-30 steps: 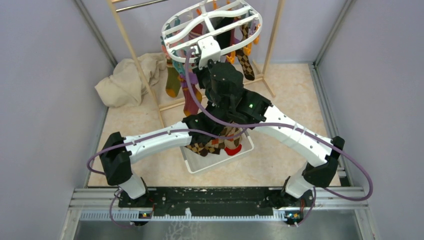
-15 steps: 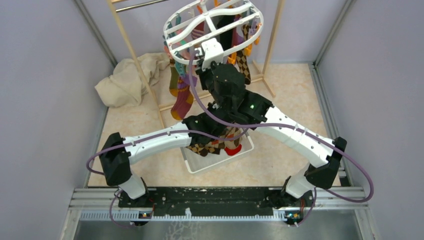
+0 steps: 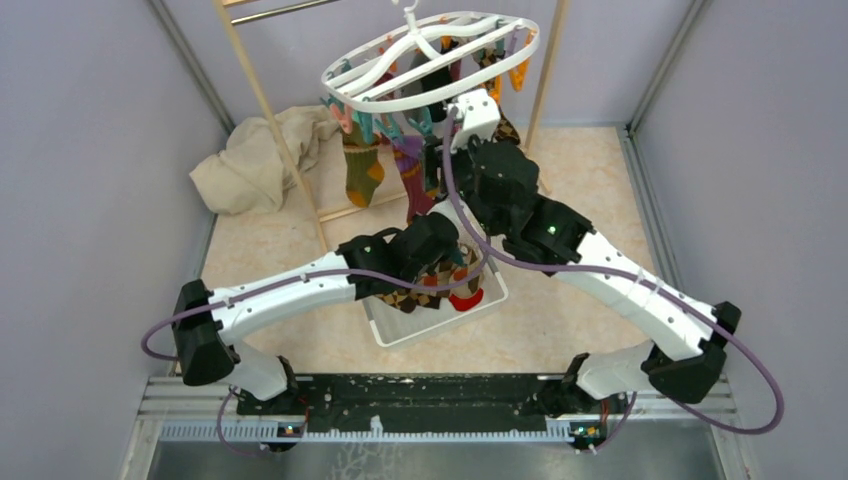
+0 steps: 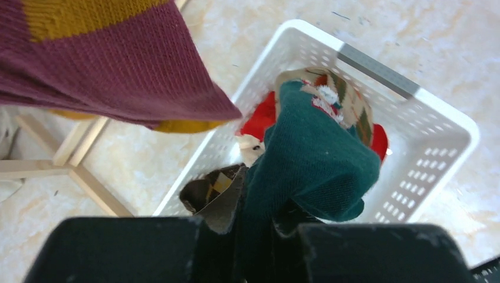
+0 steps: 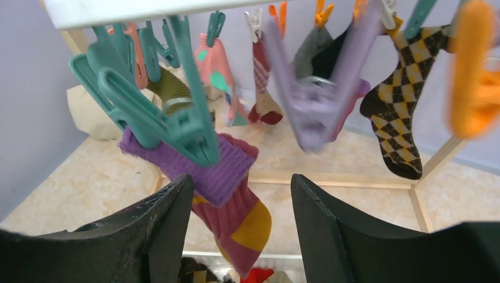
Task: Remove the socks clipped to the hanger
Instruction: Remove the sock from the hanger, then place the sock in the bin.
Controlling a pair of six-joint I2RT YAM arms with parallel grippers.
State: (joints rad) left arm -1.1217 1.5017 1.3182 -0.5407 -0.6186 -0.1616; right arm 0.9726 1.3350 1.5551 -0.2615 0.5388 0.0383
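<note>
Left claw (image 4: pixel 259 233) pinching one dark teal knit sock (image 4: pixel 312 165) above one white perforated plastic basket (image 4: pixel 424 147) holding loose socks, on beige tabletop (image 4: pixel 413 35). Right claw (image 5: pixel 239 194) spread, just beside one maroon-yellow sock with purple cuff (image 5: pixel 227 206), teal-pegged to white plastic hanger (image 5: pixel 118 10). At least five more socks clipped beyond.
</note>
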